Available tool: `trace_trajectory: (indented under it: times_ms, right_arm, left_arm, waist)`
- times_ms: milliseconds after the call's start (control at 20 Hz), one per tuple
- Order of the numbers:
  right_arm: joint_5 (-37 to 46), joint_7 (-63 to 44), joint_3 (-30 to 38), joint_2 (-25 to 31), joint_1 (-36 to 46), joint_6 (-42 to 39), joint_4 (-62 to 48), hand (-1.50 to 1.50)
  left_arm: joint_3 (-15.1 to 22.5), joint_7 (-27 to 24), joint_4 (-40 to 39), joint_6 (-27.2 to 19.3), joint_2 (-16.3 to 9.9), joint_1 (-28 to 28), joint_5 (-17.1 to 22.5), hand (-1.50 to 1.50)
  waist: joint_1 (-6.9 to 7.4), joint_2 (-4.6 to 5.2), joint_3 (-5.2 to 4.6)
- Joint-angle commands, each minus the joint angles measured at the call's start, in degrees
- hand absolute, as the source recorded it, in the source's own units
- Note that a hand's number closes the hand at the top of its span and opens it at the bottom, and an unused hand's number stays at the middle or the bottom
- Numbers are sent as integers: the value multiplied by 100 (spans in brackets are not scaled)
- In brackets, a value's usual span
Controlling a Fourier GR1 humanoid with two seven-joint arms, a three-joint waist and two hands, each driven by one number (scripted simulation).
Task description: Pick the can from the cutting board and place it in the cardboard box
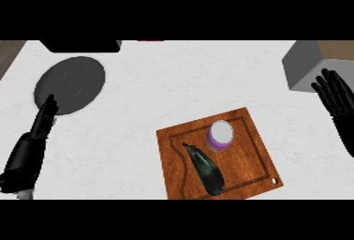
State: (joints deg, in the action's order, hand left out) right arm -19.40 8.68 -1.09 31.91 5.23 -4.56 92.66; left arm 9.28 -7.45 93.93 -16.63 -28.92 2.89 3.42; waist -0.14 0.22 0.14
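A purple can (220, 135) with a pale lid stands upright on the wooden cutting board (245, 161), near the board's far edge. Beside it on the board lies a dark eggplant (205, 169). A grey box (304, 65) sits at the far right of the counter; only its closed-looking outer faces show. My right hand (336, 96) is open, fingers straight, just in front of that box and well to the right of the can. My left hand (43, 119) is open at the left edge, fingers pointing away, over the rim of a dark round plate.
A dark grey round plate (72, 83) lies at the far left of the white counter. A black object (81, 45) sits at the back edge, partly cut off. A small red thing (150, 41) shows at the back edge.
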Motion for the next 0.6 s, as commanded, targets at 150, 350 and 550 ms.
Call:
trace_trajectory:
  times_ms: [150, 350, 550]
  right_arm:
    - [1300, -993, -339, -616, 84, 2044, 1128, 150]
    - [3130, -1481, -267, 797, -579, 2258, 448, 150]
    - [4050, -1906, -753, -569, -1239, 3967, 1250, -150]
  left_arm:
    - [-325, 361, -868, -189, 569, -122, 418, 0]
    - [-273, 697, -874, -261, 811, 165, 644, 0]
    - [-187, 1021, -1044, -527, 1151, -96, 631, 0]
  waist:
    - [-113, -32, -51]
    - [-323, 25, -162]
    - [-301, -53, -43]
